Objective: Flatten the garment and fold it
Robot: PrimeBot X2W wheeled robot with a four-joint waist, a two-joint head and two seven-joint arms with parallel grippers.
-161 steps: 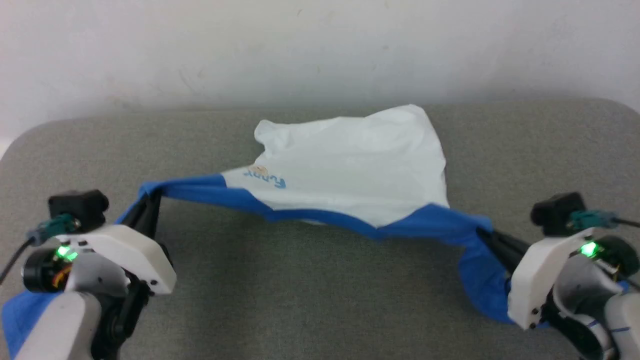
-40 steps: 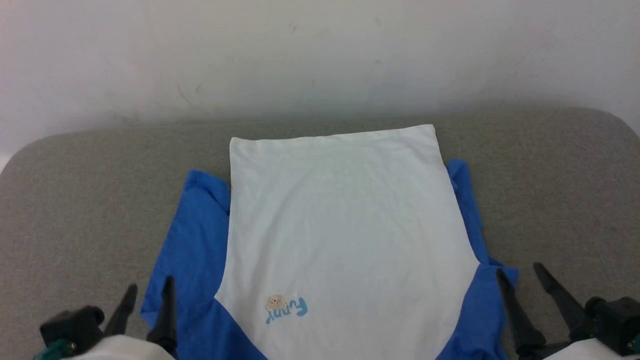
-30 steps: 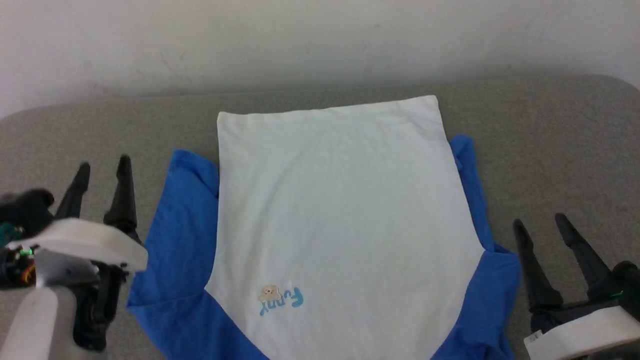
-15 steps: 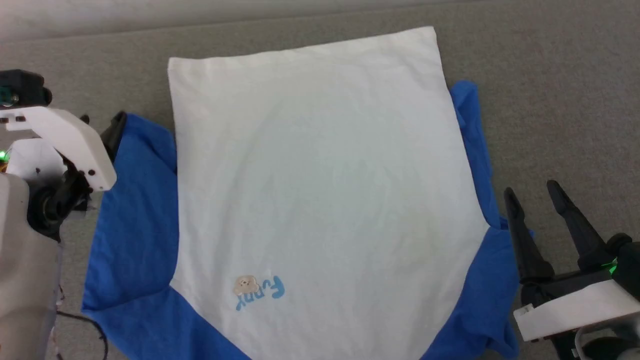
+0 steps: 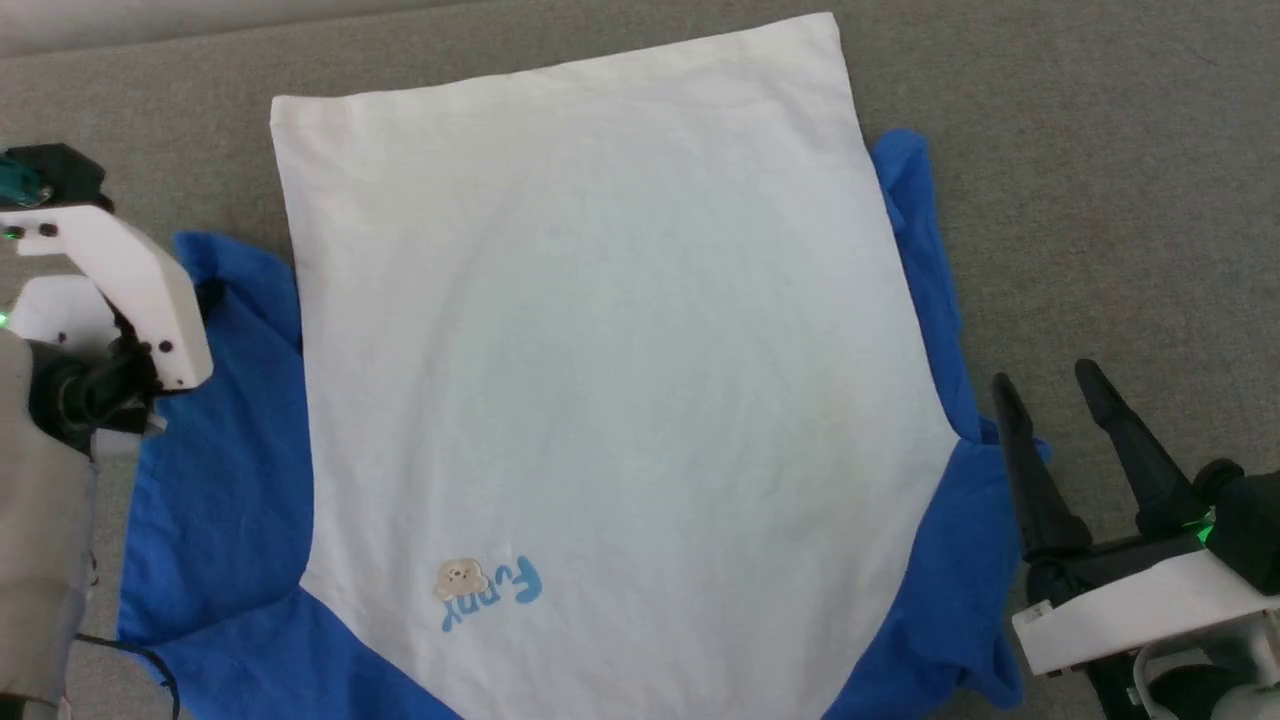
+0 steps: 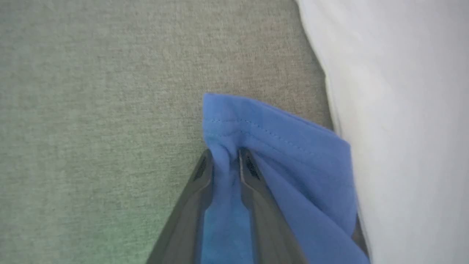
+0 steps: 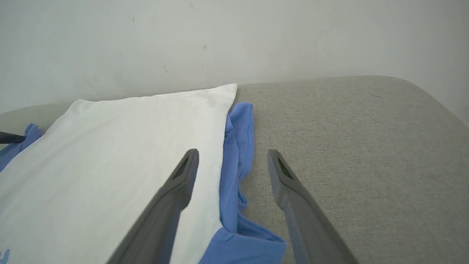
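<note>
The garment (image 5: 600, 330) lies spread on the grey surface, its white body flat and the blue chest lettering (image 5: 490, 592) towards me. A blue sleeve is folded along each side of the body. My left gripper (image 6: 224, 157) is shut on the cuff end of the left sleeve (image 6: 256, 124), with blue cloth bunched between its fingers. From the head camera, the white housing of the left gripper (image 5: 203, 298) covers most of those fingers. My right gripper (image 5: 1043, 380) stands open just right of the right sleeve (image 5: 930, 300), holding nothing. The right gripper (image 7: 232, 154) hovers well above the surface, pointing nearly level.
The grey padded surface (image 5: 1100, 200) stretches bare to the right of the garment. A pale wall (image 7: 220, 36) rises behind its far edge, and the surface rounds off at its far right corner (image 7: 421, 91). A thin dark cable (image 5: 130, 650) hangs by my left arm.
The head camera has tilted down and closer. My left gripper has come down on the end of the left sleeve and closed on it. The right gripper has opened.
</note>
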